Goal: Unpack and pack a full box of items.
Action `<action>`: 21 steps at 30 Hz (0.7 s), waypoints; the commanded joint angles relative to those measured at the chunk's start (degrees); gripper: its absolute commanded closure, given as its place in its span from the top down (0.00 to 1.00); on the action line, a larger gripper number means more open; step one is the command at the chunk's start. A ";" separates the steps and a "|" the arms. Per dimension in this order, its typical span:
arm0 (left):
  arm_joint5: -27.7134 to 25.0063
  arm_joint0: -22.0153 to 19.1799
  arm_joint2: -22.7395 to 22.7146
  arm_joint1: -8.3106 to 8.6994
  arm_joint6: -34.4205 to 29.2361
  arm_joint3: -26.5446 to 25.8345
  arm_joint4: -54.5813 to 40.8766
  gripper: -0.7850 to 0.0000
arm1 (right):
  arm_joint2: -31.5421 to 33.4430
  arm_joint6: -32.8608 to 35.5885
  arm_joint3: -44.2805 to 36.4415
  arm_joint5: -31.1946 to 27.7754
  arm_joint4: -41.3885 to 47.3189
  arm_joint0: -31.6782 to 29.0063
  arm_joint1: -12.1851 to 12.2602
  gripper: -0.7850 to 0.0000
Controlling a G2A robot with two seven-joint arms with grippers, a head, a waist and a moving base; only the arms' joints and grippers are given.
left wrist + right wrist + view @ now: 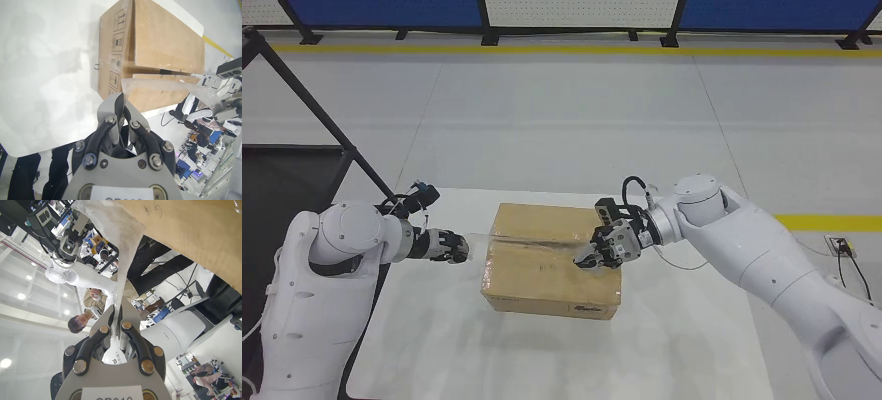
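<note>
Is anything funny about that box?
Yes. A strip of clear tape is peeled off the top of the box and stretched in the air. The left gripper pinches one end and the right gripper the other. A dark gap shows between the top flaps.

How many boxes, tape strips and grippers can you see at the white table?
cardboard box: 1
clear tape strip: 1, stretched over the box between the two grippers
grippers: 2, the left gripper and the right gripper, each shut on one end of the strip
Total: 4
</note>
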 commanded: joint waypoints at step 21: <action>3.17 -0.36 -0.64 2.23 3.17 0.78 -0.66 1.00 | 0.00 -6.79 -2.27 6.81 6.81 -0.88 1.82 0.00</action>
